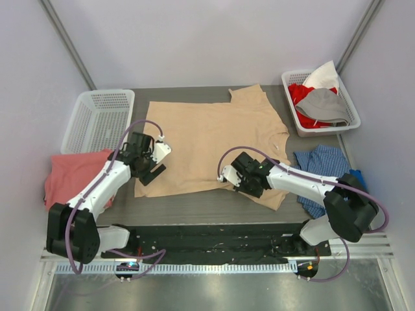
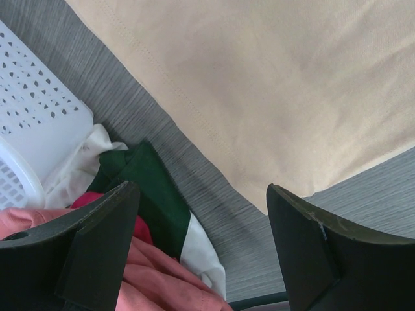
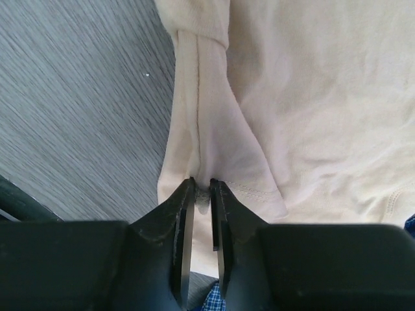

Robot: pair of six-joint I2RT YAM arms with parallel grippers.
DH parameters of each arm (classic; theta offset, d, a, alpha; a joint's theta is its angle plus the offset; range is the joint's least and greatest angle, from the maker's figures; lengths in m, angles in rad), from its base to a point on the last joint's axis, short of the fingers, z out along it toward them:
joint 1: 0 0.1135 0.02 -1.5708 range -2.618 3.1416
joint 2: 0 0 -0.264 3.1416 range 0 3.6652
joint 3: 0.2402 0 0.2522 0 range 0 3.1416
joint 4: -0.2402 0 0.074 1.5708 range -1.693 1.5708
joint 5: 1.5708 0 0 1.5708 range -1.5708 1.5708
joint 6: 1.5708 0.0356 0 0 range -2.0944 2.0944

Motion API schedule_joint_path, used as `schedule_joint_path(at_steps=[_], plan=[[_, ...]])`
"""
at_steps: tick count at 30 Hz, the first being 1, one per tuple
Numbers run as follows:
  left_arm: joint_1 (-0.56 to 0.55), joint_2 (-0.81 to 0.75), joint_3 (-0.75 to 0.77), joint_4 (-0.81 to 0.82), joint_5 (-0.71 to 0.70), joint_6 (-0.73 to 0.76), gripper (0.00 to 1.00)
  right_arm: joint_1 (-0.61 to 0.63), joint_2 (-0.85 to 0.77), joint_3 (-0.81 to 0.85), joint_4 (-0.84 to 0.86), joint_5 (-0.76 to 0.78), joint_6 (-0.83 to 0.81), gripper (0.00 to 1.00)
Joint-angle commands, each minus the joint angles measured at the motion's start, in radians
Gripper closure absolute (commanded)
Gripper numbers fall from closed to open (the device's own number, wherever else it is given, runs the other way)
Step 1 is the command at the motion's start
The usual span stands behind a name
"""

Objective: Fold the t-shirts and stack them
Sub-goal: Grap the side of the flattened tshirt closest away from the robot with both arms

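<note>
Jaws of the right gripper (image 3: 202,189) were nipped narrow on a fold at the near edge of the tan shirt (image 1: 207,136), spread flat on the table (image 1: 194,208); left gripper (image 2: 202,191) gaped wide, empty, above its left corner; pink shirt (image 1: 71,175) lay folded on a stack at table's left edge.

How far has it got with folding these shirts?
Partway. Done: the tan shirt lies spread flat on the table. In hand: the right jaws are pinched on that shirt's near edge, while the left jaws hang open over its near left corner. Left: every fold of the tan shirt. A folded stack with the pink shirt on top shows at the table's left edge.
</note>
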Motion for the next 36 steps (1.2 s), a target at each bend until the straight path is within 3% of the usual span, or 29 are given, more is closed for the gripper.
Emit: schedule_joint_path(at_steps=[1,3,5,12,18,36], plan=[[-0.004,-0.038,-0.006,0.015,-0.01,0.017,0.16,0.002,-0.008,0.003,0.018,0.018,0.0,0.8],[-0.004,-0.057,-0.009,0.006,-0.01,0.02,0.16,0.003,-0.011,0.002,0.015,0.018,0.003,0.92],[-0.004,-0.075,-0.015,-0.018,-0.005,0.022,0.16,0.002,-0.017,-0.003,0.015,0.021,0.009,0.99],[-0.004,-0.158,-0.073,-0.198,0.085,0.125,0.17,0.003,-0.033,-0.008,0.016,0.03,0.017,0.99],[-0.004,-0.195,-0.132,-0.258,0.183,0.194,0.19,0.002,-0.033,-0.003,0.024,0.036,0.022,0.99],[0.007,-0.019,-0.17,-0.071,0.219,0.224,0.32,0.003,-0.093,-0.021,-0.007,0.05,0.032,0.99]])
